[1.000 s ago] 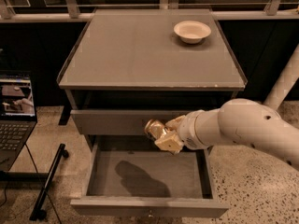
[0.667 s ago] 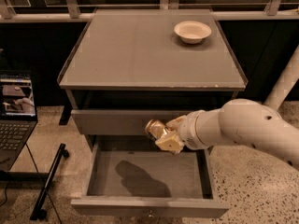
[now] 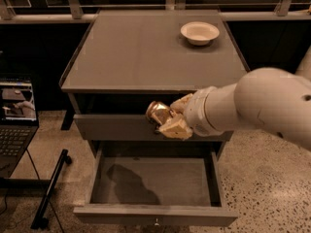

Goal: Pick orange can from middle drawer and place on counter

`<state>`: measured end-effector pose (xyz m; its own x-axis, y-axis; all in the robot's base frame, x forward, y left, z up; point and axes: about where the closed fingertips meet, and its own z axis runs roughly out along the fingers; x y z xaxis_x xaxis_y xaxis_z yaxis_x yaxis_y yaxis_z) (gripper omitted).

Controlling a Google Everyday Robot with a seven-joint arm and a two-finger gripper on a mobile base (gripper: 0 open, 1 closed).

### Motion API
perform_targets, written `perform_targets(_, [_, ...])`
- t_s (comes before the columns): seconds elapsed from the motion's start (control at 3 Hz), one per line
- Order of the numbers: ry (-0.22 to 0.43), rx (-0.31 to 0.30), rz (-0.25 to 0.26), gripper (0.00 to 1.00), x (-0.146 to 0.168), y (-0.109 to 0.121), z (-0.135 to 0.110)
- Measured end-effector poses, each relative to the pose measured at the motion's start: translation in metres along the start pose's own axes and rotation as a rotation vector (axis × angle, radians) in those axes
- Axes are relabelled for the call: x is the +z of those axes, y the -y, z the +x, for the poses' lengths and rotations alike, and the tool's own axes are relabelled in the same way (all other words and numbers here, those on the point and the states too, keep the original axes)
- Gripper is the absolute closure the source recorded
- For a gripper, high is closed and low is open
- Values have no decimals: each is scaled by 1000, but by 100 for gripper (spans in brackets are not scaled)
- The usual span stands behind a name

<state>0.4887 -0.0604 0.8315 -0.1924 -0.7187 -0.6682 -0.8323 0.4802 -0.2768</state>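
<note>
My gripper (image 3: 170,116) is shut on the orange can (image 3: 157,112), holding it on its side with an end facing left. It hangs in front of the closed upper drawer, just below the counter's front edge. The middle drawer (image 3: 155,212) is pulled open below and shows only a bare floor with the arm's shadow. The counter (image 3: 146,52) is the flat grey top above the can. My white arm reaches in from the right.
A white bowl (image 3: 199,32) sits at the counter's back right. An open laptop (image 3: 15,115) stands on the left, with a black stand leg (image 3: 51,188) on the speckled floor. A railing runs behind the cabinet.
The gripper and can have risen slightly, from in front of the upper drawer toward the counter's edge. Nothing else moved.
</note>
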Motion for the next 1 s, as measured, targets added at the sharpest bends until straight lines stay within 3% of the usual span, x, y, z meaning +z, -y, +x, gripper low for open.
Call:
perform_targets(0.33, [-6,-92,56,100,-36,19,-46])
perform_targets(1.0, [79,-88,203,100,-43,80,-114])
